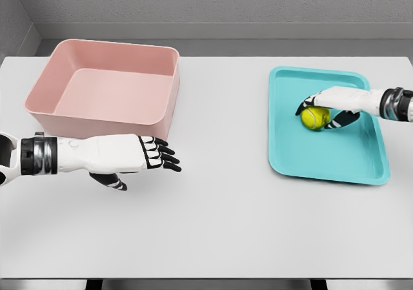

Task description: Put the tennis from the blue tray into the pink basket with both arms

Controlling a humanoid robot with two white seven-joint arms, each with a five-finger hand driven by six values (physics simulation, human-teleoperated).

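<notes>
A yellow-green tennis ball [315,118] lies in the upper part of the blue tray [335,161], a little left of its centre. My right hand [321,113] comes in from the right edge and sits over the ball. Its thumb is at the ball's lower right and its fingers [343,120] curl round the upper left side. The ball still looks to be resting on the tray floor. The pink basket [106,86] stands at the far left with nothing inside. My left hand [153,167] hovers just in front of the basket's near wall, fingers stretched out to the right and holding nothing.
The white table [219,219] runs wide between basket and tray. Its front edge is near the bottom of the view. A grey wall stands behind the table.
</notes>
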